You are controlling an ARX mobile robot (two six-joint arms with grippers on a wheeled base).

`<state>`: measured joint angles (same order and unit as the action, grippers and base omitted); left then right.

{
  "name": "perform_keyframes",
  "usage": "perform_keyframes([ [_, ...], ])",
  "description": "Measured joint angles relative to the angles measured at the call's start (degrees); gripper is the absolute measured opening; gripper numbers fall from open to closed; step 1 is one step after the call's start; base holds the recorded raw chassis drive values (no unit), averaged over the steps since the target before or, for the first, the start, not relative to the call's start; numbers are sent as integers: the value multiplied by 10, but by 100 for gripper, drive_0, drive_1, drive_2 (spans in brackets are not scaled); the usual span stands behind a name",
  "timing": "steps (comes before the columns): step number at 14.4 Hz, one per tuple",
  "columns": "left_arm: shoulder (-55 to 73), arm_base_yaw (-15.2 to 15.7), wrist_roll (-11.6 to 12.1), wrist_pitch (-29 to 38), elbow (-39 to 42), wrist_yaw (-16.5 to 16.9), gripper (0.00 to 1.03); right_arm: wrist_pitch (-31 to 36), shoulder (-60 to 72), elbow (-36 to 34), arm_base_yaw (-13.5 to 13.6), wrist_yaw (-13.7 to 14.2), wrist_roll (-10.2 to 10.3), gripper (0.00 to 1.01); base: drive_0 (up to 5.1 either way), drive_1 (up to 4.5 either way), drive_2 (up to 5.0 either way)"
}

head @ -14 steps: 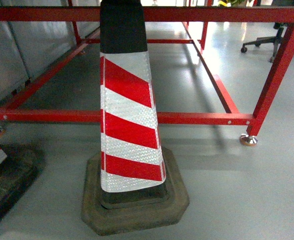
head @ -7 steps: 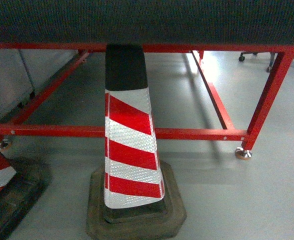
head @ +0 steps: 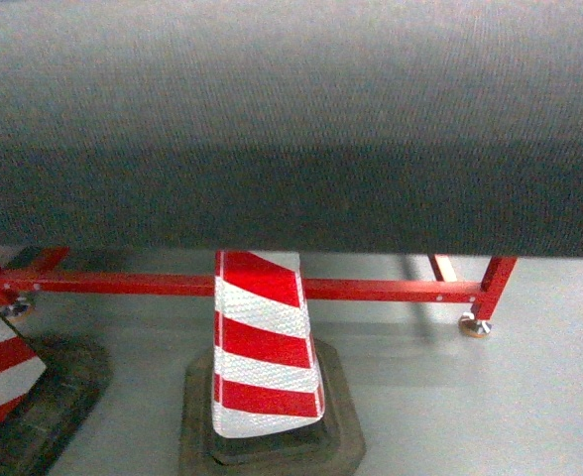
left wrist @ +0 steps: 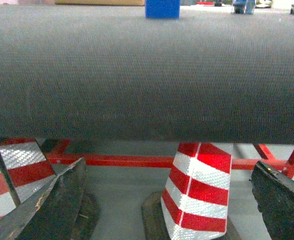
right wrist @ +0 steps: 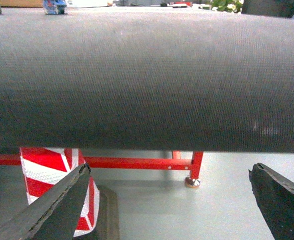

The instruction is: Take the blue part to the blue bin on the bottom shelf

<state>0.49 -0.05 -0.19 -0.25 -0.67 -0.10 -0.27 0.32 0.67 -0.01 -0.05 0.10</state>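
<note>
Grey mat tabletop [left wrist: 147, 75]; blue part [left wrist: 162, 8] boxy, on the left.

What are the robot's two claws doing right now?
Left gripper: open, holding nothing.
Right gripper: open, holding nothing.

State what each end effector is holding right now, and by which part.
Nothing is held. The left end effector and right end effector are both open and empty, with only floor and striped cone between their fingers.
</note>
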Motion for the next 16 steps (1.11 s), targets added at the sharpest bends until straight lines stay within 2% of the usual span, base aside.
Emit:
perform_keyframes([
  [16,0,0,2,2,0,1,98,0,0,0,0,0,1,98,0,0,0],
])
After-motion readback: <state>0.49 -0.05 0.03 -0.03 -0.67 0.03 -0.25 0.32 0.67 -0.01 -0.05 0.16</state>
